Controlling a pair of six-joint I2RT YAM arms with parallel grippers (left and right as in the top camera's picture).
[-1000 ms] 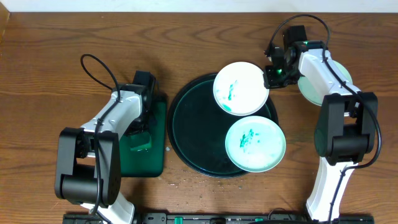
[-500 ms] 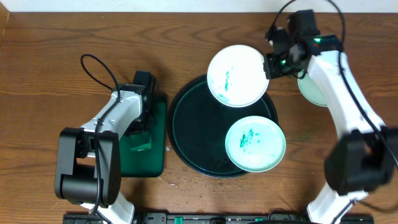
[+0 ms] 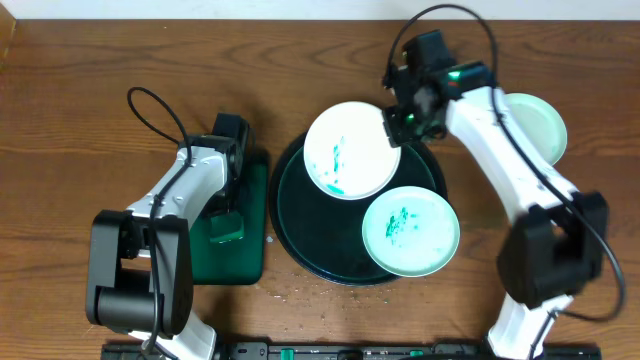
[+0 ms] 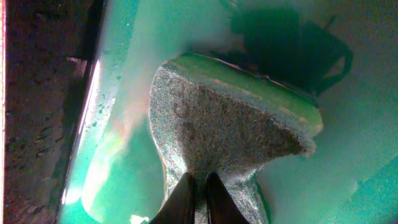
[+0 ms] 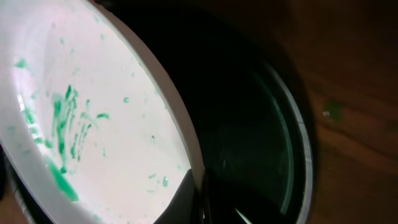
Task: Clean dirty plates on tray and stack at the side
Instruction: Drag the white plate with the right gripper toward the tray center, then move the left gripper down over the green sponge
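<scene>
Starting at your left, the left arm [image 3: 185, 190] rises from its base at the worktop's [image 3: 80, 90] 7 o'clock edge, folds at the elbow and drops its wrist over the rectangular tray [image 3: 250, 250]. Your left fingers [image 4: 186, 202] are pinched together on a grey-green sponge [image 4: 224, 124]. In the wrist view the sponge fans out toward 12 o'clock from the tips and lies on the tray's wet green floor.

At centre you have the round tray [image 3: 310, 230], just beside the rectangular one. The first plate [image 3: 345, 150], streaked with teal, sits over the round tray's 12 o'clock side and overhangs its rim. The second plate [image 3: 410, 232], also smeared, lies at the tray's 4 o'clock and pokes past the edge.

On your right, the right arm [image 3: 500, 150] climbs from its base at 5 o'clock and reaches up and leftward across the worktop. Your right fingers [image 5: 189, 196] are clamped on the first plate's rim, at the plate's 2 o'clock edge seen from overhead. The third plate [image 3: 540, 125] rests on the worktop off the tray, toward 2 o'clock, partly hidden under that arm.
</scene>
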